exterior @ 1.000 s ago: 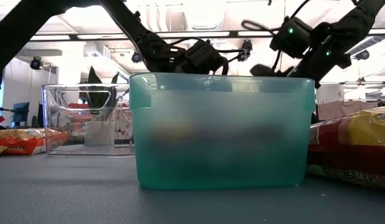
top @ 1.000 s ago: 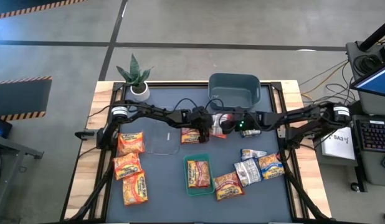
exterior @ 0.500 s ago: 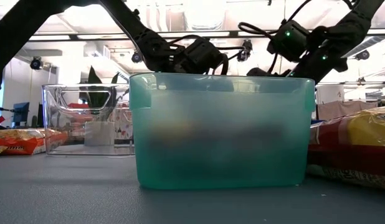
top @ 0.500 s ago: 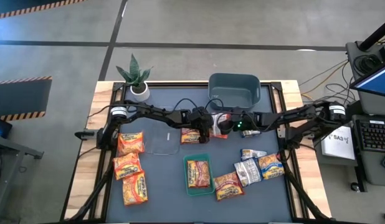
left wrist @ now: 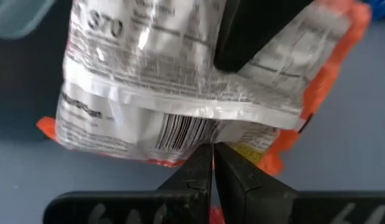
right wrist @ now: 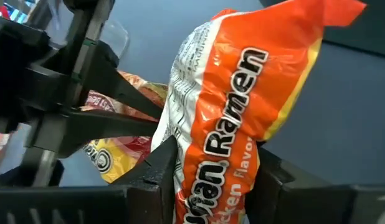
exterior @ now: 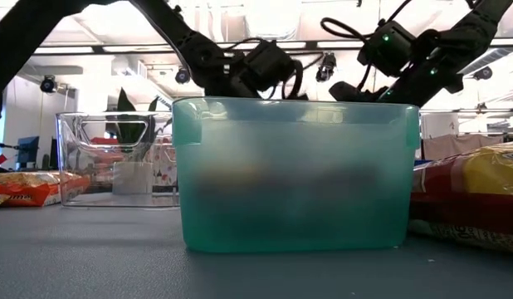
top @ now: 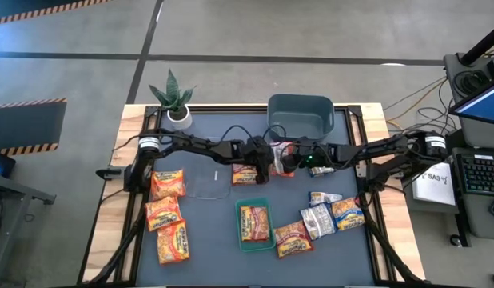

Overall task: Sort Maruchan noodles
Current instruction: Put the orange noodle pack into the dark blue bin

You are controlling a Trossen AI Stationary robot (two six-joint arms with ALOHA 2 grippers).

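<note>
At mid-bench, just in front of the grey-blue bin (top: 301,116): one orange Maruchan packet (top: 284,158), held off the surface between both arms.

Left gripper (top: 267,160): fingers (left wrist: 199,177) pinched fully together on the packet's lower crimped edge, beside the barcode; the printed back face (left wrist: 174,68) shows in the left wrist view.

Right gripper (top: 293,158): fingers (right wrist: 162,163) standing either side of the same packet (right wrist: 227,124), drawn in against its orange front; a hand-over seems to be in progress, with both grippers on it.

Handling, judged: light, soft film wrapper, glossy and likely slippery; the noodle block inside is stiff but brittle. Best taken across the flat faces over the block, or on the sealed seam; a hard squeeze could crack the contents, and a seam-only pinch may let the packet swing.

Other stock on the bench (top: 207,232):
- three orange packets (top: 168,210) in a column at the left;
- one packet (top: 254,222) inside the green tray (top: 238,237);
- a loose cluster (top: 327,214) of mixed packets at the right, orange, silver and blue;
- one more packet (top: 245,173) under the left arm.

Also present: clear container (top: 207,182), potted plant (top: 174,96).
</note>
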